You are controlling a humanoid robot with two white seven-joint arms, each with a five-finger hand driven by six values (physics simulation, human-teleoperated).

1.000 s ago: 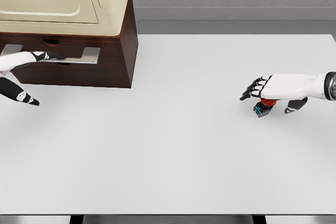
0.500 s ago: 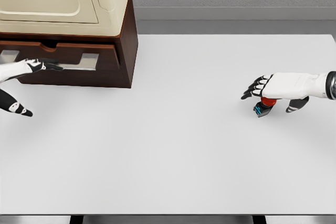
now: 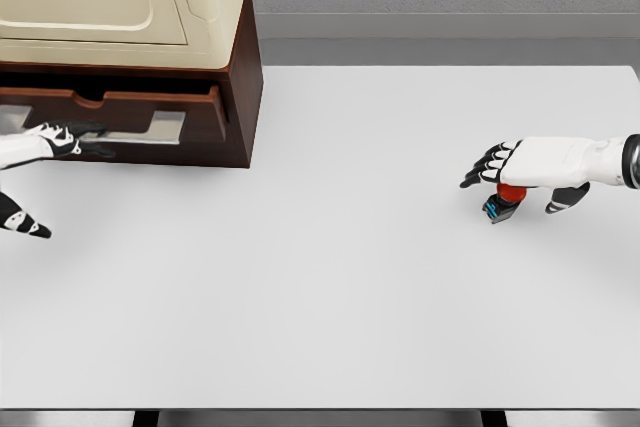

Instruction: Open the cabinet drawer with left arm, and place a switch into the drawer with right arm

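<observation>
Switch sits right of frame centre on the white surface directly under the right robot hand, fingers spread over it, far right of the part-open drawer at upper left, whose handle the left robot hand hooks.

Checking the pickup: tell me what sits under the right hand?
Under the right hand a switch with a red top and a dark, blue-marked base sits on the white table. The palm covers its upper part, so contact cannot be judged.
</observation>
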